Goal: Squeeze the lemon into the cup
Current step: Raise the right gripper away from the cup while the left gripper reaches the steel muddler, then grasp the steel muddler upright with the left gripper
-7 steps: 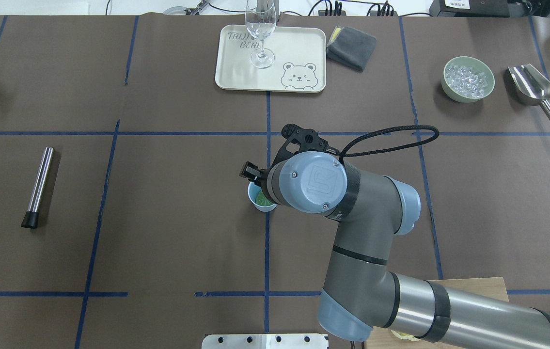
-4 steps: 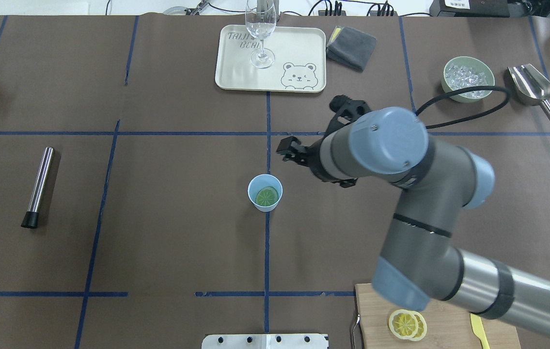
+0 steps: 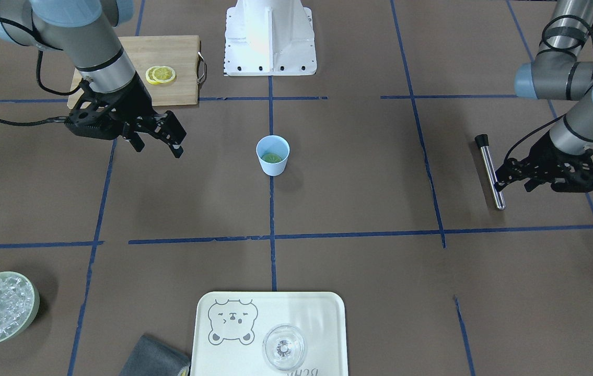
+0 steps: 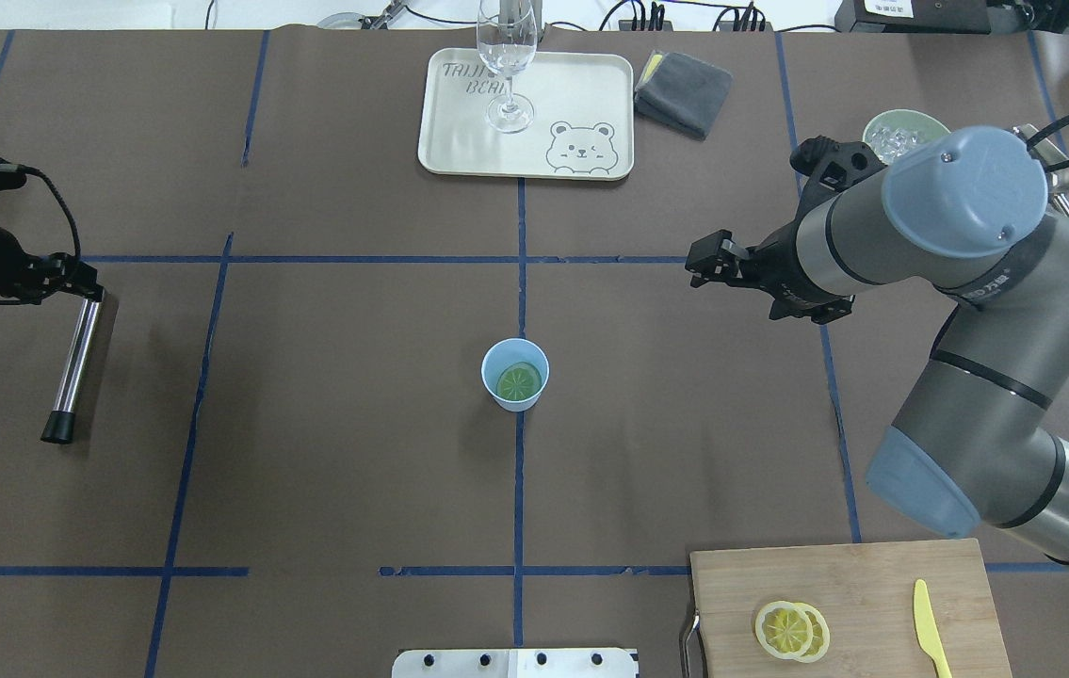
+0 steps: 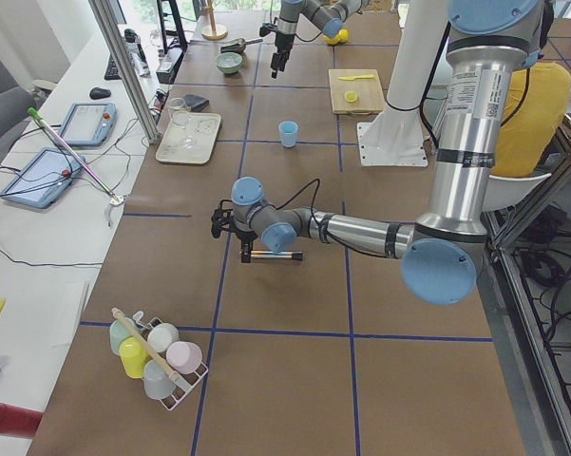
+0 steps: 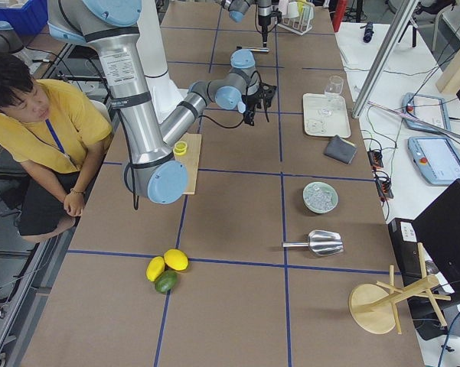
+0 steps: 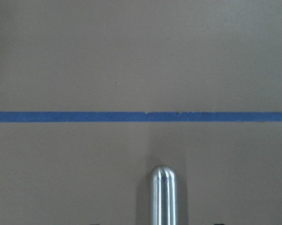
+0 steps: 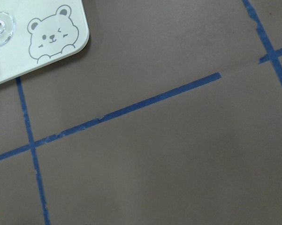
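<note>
Over by the tabletop's left edge, the left fingers sit at the far end of the polished steel rod with a black cap. In the wrist view the rod's rounded tip shows between them with a gap on either side, so I read them as parted and gripping nothing. The rod lies flat. Its long axis runs from far edge to near edge with a slight tilt, the capped end nearest me.

Moving right, the small light-blue tapered cup stands upright at the middle of the tabletop. The thin round lemon slice lies flat inside it, low against the bottom. So the fruit is already where it belongs, and I judge that pressing it is what remains.

Further right, the right fingers hang above the tabletop, spread apart and empty, pointing back toward the cup. They are the nearer pair to it. The left pair is well apart from the cup, which lies off to their right.

At the near right corner, a bamboo cutting board carries two overlapping spare lemon slices and a long yellow plastic knife.

Between the rod and the cup I see only bare brown surface and blue tape lines, so a carry across should have room.
</note>
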